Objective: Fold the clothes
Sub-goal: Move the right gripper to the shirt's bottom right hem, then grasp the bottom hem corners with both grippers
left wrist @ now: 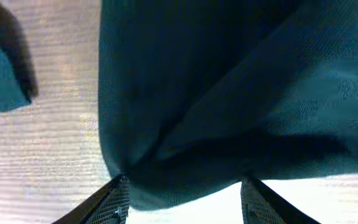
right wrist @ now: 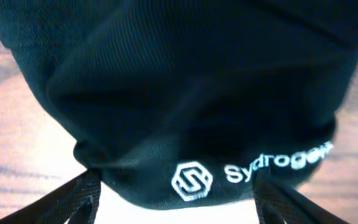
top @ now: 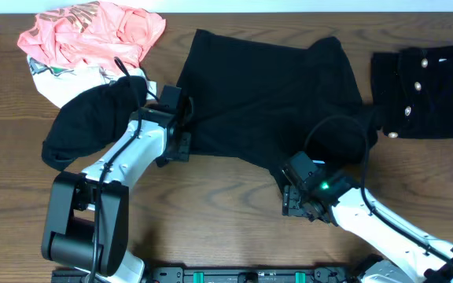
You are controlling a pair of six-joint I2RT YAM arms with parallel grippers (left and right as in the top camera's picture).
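Note:
A black T-shirt [top: 274, 94] lies spread in the middle of the table, among the clothes. My left gripper [top: 185, 126] is at its left edge. In the left wrist view that gripper [left wrist: 185, 182] is open, and a bunched fold of the shirt [left wrist: 229, 93] fills the space between its fingers. My right gripper [top: 289, 177] is at the shirt's near edge. In the right wrist view it [right wrist: 178, 180] stands open around the hem, where a white hexagon logo [right wrist: 192, 180] and white lettering show.
A coral-pink garment [top: 93, 31] and a white printed one [top: 53, 79] lie at the back left. A black garment [top: 85, 126] sits beside my left arm. A dark buttoned garment [top: 427, 90] lies at the right edge.

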